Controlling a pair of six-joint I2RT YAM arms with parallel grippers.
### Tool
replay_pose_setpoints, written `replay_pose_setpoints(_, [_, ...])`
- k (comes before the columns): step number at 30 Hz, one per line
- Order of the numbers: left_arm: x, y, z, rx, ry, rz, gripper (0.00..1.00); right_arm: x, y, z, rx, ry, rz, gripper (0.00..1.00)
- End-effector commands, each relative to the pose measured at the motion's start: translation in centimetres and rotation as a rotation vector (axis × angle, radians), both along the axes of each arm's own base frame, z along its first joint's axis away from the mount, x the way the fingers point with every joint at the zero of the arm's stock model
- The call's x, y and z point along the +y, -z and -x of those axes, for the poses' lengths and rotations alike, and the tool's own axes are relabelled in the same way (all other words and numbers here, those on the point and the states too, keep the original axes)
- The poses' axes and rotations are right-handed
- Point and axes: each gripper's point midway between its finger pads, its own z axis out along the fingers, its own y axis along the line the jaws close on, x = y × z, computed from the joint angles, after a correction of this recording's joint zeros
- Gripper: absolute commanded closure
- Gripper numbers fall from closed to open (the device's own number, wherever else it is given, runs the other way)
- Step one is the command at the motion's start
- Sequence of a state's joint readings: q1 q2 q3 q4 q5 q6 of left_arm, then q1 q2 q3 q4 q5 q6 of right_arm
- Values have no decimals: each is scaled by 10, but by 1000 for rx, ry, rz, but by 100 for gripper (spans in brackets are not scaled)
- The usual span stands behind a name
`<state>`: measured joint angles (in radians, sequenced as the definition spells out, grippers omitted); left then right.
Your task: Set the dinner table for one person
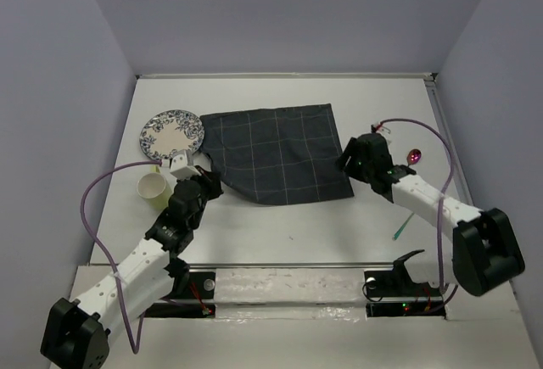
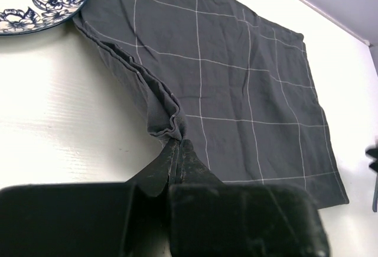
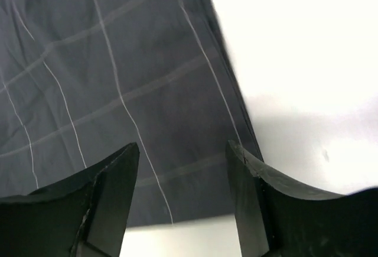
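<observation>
Plate (image 1: 172,133) beside placemat (image 1: 276,153) corner; cup (image 1: 152,187) nearer, on dinner table (image 1: 280,220).

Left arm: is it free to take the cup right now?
Probably not yet: the left gripper is pinched shut on the placemat corner. The cup stands near and unblocked.

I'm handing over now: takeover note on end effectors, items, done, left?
Left end effector: shut on mat's near-left corner, cloth bunched.
Right end effector: open over mat's right edge, holding nothing.
Items: plate at mat's far-left corner, cup left of mat, spoon right of it, all on table.
Done: nothing on mat yet.
Left: flatten mat, place plate, cup, spoon.
</observation>
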<state>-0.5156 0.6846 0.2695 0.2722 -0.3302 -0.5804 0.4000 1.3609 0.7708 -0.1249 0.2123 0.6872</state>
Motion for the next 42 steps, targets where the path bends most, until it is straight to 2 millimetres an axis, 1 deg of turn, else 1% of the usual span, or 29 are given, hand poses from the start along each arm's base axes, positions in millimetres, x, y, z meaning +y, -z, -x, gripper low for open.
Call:
replay_pose_setpoints(1, [-1, -16, -1, -63, 10, 10, 100, -25, 40, 60, 107, 77, -18, 41])
replay_pose_setpoints(2, [-1, -17, 0, -66, 12, 12, 100, -26, 47, 67, 124, 81, -29, 46])
replay_pose_setpoints(3, [-2, -17, 0, -68, 16, 14, 100, -27, 52, 73, 138, 93, -42, 47])
replay_pose_setpoints(4, [-3, -17, 0, -69, 17, 17, 100, -30, 58, 79, 155, 104, -37, 48])
replay_pose_setpoints(7, [-5, -16, -1, -66, 28, 17, 100, -37, 70, 86, 183, 146, -21, 50])
replay_pose_setpoints(12, [-7, -13, 1, -62, 39, 16, 100, -41, 72, 80, 174, 183, -15, 49])
replay_pose_setpoints(16, [-7, -12, 1, -62, 43, 18, 100, -37, 80, 76, 197, 183, -19, 48])
replay_pose_setpoints(18, [-7, -12, 1, -62, 43, 17, 100, -33, 83, 76, 205, 177, -32, 51])
replay_pose_setpoints(22, [-8, -15, 1, -65, 44, 22, 100, -31, 84, 76, 205, 178, -48, 69])
replay_pose_setpoints(23, [-8, -16, 1, -66, 44, 24, 100, -31, 82, 75, 197, 184, -57, 80])
replay_pose_setpoints(25, [-8, -19, -1, -74, 38, 34, 100, -31, 75, 72, 173, 192, -65, 91])
replay_pose_setpoints(26, [-9, -21, -1, -77, 37, 41, 100, -30, 71, 69, 159, 193, -72, 99])
replay_pose_setpoints(28, [-11, -28, -3, -85, 40, 53, 100, -31, 56, 62, 107, 197, -80, 100])
replay_pose_setpoints(29, [-13, -32, -4, -93, 46, 57, 100, -31, 47, 58, 78, 195, -80, 100])
replay_pose_setpoints(30, [-15, -47, -6, -119, 51, 74, 100, -34, 38, 55, 41, 200, -75, 100])
replay_pose_setpoints(31, [-16, -55, -6, -126, 56, 85, 100, -35, 10, 50, -38, 199, -101, 100])
replay_pose_setpoints(32, [-19, -79, -4, -163, 73, 114, 100, -39, -7, 47, -96, 192, -81, 100])
replay_pose_setpoints(34, [-21, -111, 0, -221, 93, 153, 100, -46, -48, 47, -209, 184, -80, 100])
replay_pose_setpoints(35, [-20, -145, 4, -283, 100, 185, 100, -54, -95, 52, -331, 176, -86, 100])
replay_pose_setpoints(36, [-15, -164, 11, -319, 98, 199, 100, -59, -120, 56, -392, 176, -86, 100])
replay_pose_setpoints(37, [-11, -182, 16, -359, 95, 205, 100, -66, -168, 68, -491, 174, -111, 100])
replay_pose_setpoints(38, [-6, -199, 20, -392, 86, 213, 100, -70, -192, 75, -540, 175, -112, 100])
replay_pose_setpoints(39, [5, -231, 30, -456, 62, 236, 100, -77, -208, 83, -563, 167, -78, 100])
replay_pose_setpoints(40, [10, -246, 35, -487, 49, 244, 100, -81, -229, 89, -601, 164, -72, 100])
replay_pose_setpoints(41, [16, -259, 40, -518, 38, 246, 100, -86, -271, 99, -681, 155, -81, 100])
replay_pose_setpoints(42, [22, -286, 50, -572, 34, 267, 100, -88, -288, 104, -710, 150, -78, 100])
